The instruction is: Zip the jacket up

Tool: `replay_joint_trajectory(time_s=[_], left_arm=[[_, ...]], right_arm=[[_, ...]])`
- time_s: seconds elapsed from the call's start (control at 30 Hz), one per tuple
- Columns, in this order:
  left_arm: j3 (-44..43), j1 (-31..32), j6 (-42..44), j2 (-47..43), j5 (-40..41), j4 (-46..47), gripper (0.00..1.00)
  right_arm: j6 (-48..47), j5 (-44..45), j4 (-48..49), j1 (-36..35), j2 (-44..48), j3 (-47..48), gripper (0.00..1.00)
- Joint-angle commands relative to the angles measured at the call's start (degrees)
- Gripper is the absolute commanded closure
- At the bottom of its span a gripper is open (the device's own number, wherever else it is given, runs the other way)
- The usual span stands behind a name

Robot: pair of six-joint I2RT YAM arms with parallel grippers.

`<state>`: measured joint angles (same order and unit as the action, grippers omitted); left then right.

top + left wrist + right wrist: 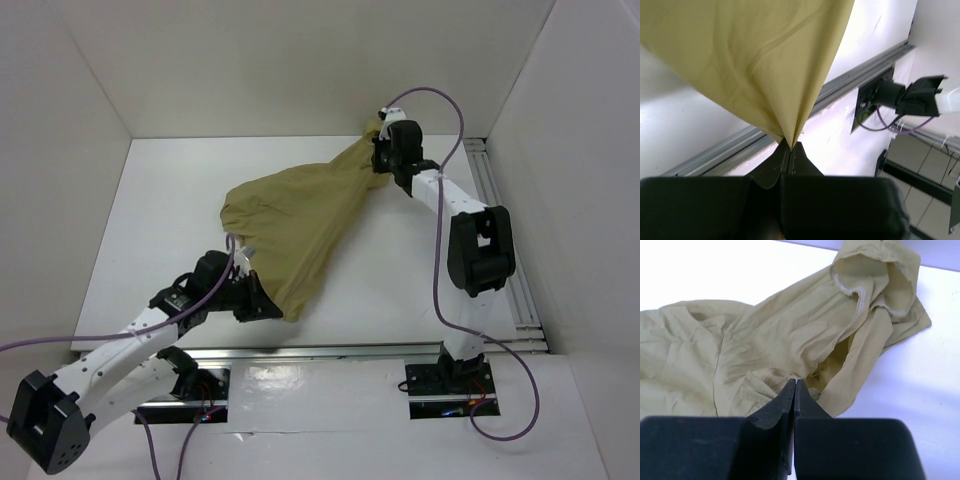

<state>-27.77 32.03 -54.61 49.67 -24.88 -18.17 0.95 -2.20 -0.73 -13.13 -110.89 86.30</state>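
Observation:
The olive-tan jacket (295,225) is stretched diagonally across the white table, from near left to far right. My left gripper (272,308) is shut on its near bottom corner; in the left wrist view the fabric (755,55) fans out from the pinched tips of the left gripper (790,144). My right gripper (381,152) is shut on the jacket near the hood at the far end. In the right wrist view the hood (880,285) lies past the closed tips of the right gripper (795,381), with crumpled cloth (715,355) to the left. The zipper is not clearly visible.
White walls enclose the table on the left, back and right. A metal rail (500,210) runs along the right edge and another (340,352) along the near edge. Purple cables (440,100) loop from both arms.

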Motion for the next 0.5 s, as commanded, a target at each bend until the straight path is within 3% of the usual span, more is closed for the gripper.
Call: replay_joint_trajectory(time_s=[0.0,0.27,0.47], left_arm=[[-0.97,-0.48,-1.64,-3.95,0.62,-9.86,1.0],[-6.95,-0.48,1.34,0.25,1.77,-12.76,1.0],[-7.56,-0.48,2.4,4.2,2.3,-10.49,1.0]], right_arm=[[-2.09,4.83,4.87,2.49,-0.64,5.71,1.0],[-3.24,5.98,1.61,6.62,-2.75,16.96,1.0],[-3.24,4.57,3.28,7.76,0.14,15.4,1.0]])
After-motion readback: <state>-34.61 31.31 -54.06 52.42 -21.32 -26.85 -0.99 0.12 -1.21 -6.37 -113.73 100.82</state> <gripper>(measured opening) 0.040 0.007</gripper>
